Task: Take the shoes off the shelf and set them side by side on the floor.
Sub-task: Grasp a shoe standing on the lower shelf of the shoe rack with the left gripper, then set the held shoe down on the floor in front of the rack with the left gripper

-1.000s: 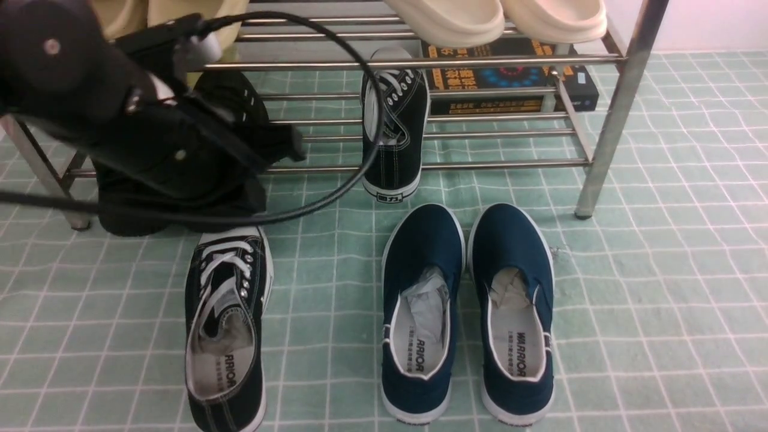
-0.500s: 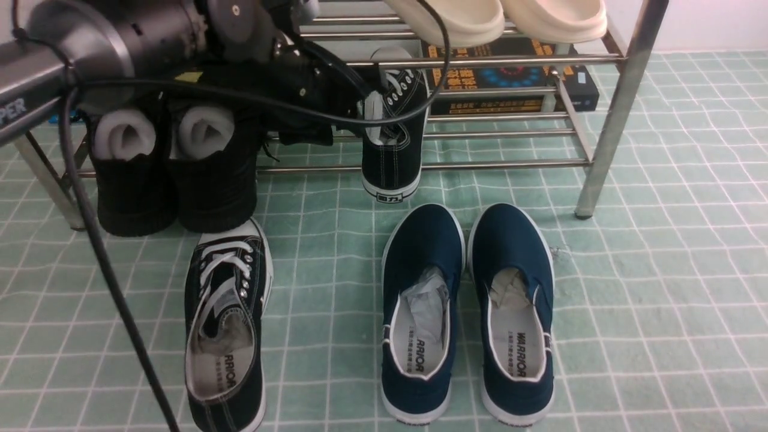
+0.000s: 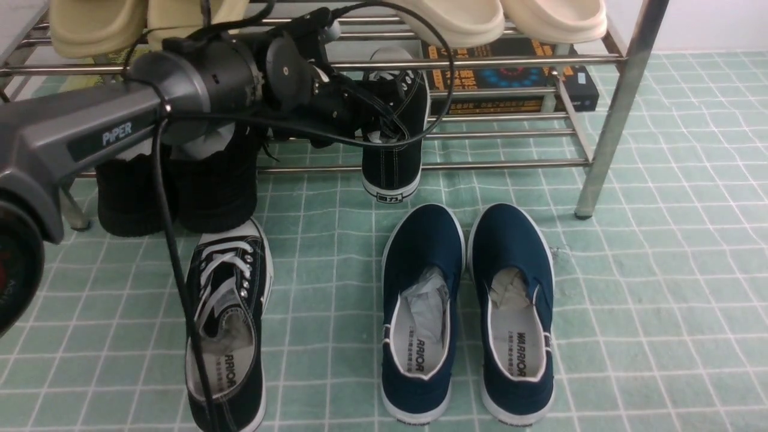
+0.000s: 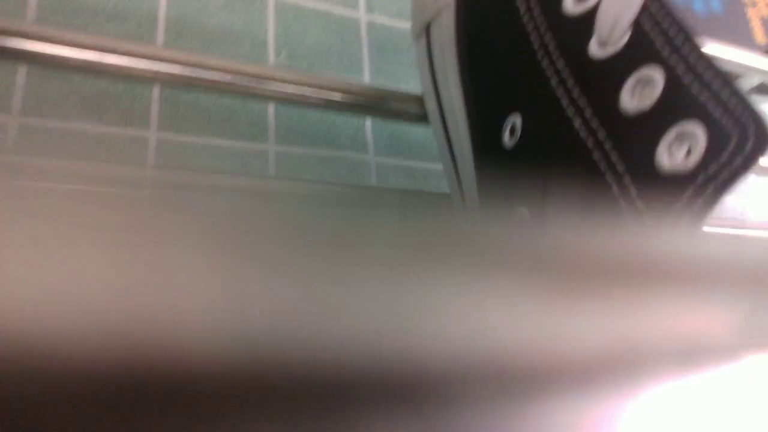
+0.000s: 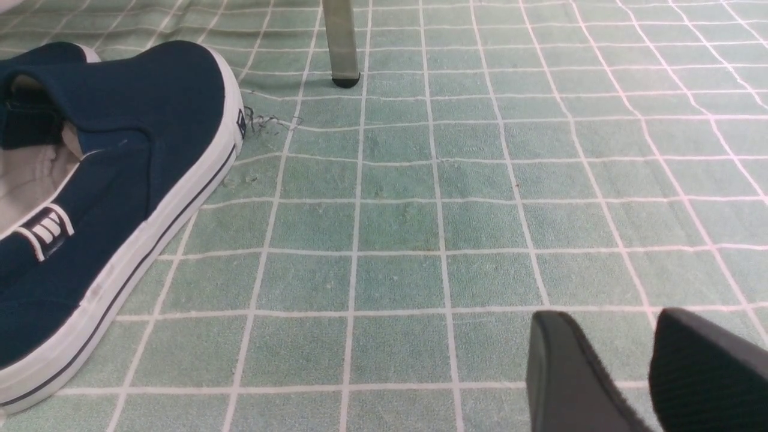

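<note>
One black sneaker [image 3: 227, 324] with white laces lies on the pale green floor [image 3: 660, 270], toe toward the shelf [image 3: 618, 108]. Its mate [image 3: 396, 162] sits on the lower silver bars, heel hanging over the front bar. My left gripper [image 3: 379, 123] reaches in from the left to this shoe's mouth, and I cannot make out how its jaws stand. The left wrist view shows the shoe's eyelets [image 4: 588, 114] very close, and a blur fills the lower half. My right gripper [image 5: 612, 342] hangs open just above the floor, holding nothing.
A pair of navy slip-ons [image 3: 468, 312] stands on the floor right of the floor sneaker, one of them [image 5: 108, 198] near my right gripper. All-black shoes [image 3: 174, 186] sit at the shelf's left end. Cream slippers [image 3: 498, 18] rest on the top tier, and a dark box [image 3: 510, 78] lies behind.
My left arm has swung from the shelf's left end across to the sneaker on the lower tier. Both sneakers stay where they were.
</note>
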